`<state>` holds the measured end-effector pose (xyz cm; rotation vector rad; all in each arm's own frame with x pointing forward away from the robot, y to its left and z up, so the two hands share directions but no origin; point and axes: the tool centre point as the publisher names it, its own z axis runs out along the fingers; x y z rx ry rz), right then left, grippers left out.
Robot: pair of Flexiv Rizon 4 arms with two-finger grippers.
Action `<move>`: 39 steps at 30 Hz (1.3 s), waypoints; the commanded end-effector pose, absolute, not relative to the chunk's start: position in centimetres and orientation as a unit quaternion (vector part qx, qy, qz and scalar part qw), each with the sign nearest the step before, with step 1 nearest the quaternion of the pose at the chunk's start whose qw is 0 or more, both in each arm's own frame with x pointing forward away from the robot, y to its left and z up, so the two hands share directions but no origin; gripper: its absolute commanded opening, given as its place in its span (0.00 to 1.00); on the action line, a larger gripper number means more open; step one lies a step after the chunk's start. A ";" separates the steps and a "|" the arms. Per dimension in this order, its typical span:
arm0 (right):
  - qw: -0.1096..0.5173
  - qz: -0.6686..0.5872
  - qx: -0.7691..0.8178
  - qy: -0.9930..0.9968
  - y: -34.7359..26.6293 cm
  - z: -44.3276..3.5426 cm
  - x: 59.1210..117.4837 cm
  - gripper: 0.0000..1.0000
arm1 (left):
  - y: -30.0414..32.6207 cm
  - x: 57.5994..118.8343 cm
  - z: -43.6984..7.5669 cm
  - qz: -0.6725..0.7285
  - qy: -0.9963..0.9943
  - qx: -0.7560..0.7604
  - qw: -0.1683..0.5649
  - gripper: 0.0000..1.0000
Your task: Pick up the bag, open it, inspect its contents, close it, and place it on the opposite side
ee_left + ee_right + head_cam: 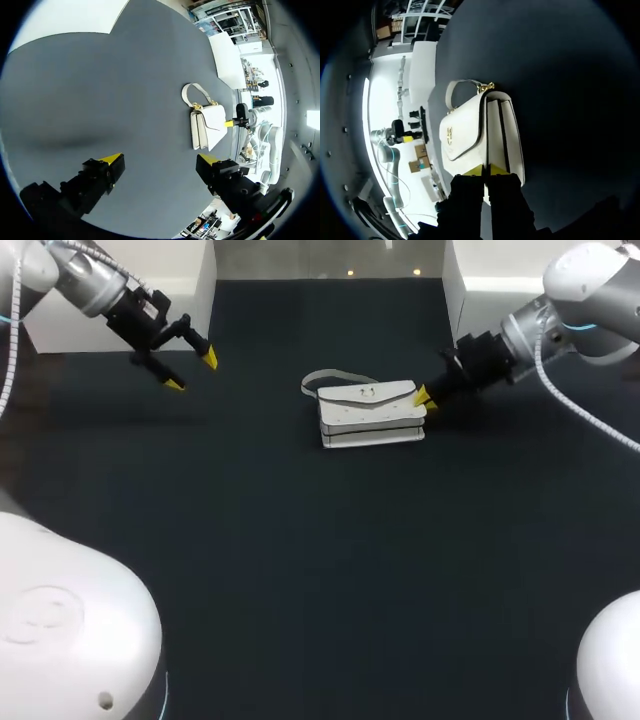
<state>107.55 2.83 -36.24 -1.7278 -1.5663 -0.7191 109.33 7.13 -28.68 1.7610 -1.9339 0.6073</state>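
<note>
Handbag (pixel 370 412): smooth white leather-look, slight sheen. Clasp (pixel 449 135) and strap rings (pixel 486 87): shiny gold metal. Table (pixel 300 560): dark matt cloth-like top. Left gripper (pixel 192 372): matt black fingers, yellow plastic-looking tips. Right arm (pixel 590 280): glossy white shell, grey metal joint.

A dark, matte tabletop (pixel 320 570), plain and even in tone, with faint soft shadows across it.
</note>
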 end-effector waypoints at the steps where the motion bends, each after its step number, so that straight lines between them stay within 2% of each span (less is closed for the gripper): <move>1: 0.335 -0.277 -0.661 -0.612 -0.8 -34.9 108.0 0.00 | 7.8 108.8 -27.0 0.179 -0.723 0.640 0.188 1.00; 19: 0.278 -0.262 -0.673 -0.634 -12.0 -35.3 110.8 0.00 | 13.5 109.0 -26.3 0.091 -0.735 0.666 0.088 1.00; 31: 0.261 -0.243 -0.670 -0.651 -15.7 -35.2 112.4 0.00 | 14.9 108.8 -26.4 0.069 -0.771 0.633 0.024 1.00; 39: 0.262 -0.229 -0.698 -0.626 -17.6 -35.4 112.9 0.00 | 15.0 108.7 -26.3 0.056 -0.779 0.624 0.011 1.00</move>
